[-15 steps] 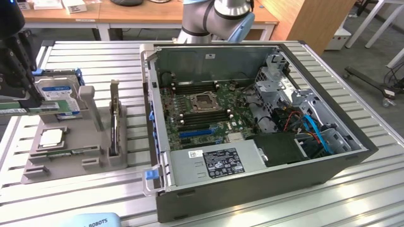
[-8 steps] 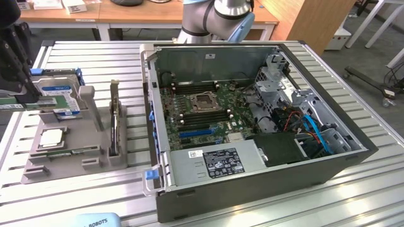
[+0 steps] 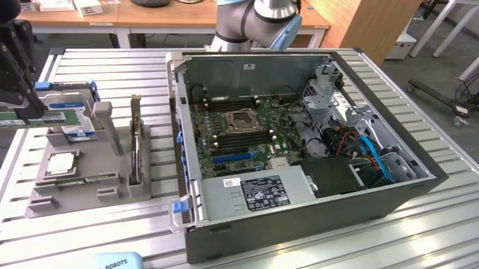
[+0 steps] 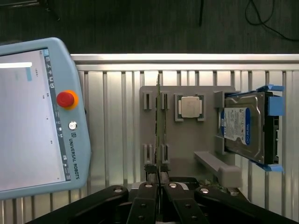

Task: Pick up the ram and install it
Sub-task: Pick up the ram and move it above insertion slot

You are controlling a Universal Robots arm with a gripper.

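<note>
My gripper (image 3: 21, 110) hangs at the exterior view's far left, above the grey fixture (image 3: 45, 204). It is shut on the ram (image 3: 41, 119), a thin green stick held level above the fixture. In the wrist view the fingers (image 4: 148, 193) pinch the ram (image 4: 159, 121) near its middle. The stick is seen edge-on over the fixture's (image 4: 187, 144) slots. The open computer case (image 3: 299, 218) lies toward the exterior view's right, its motherboard (image 3: 239, 131) with dark memory slots facing up.
The fixture carries a silver processor chip (image 3: 61, 162) (image 4: 190, 106), a blue-framed hard drive (image 3: 73, 109) (image 4: 245, 128), a tall dark upright card (image 3: 136, 140) and another green stick (image 3: 78, 181) lying at its front. A teach pendant (image 4: 37, 116) lies beside the fixture on the slatted metal table (image 3: 112, 67).
</note>
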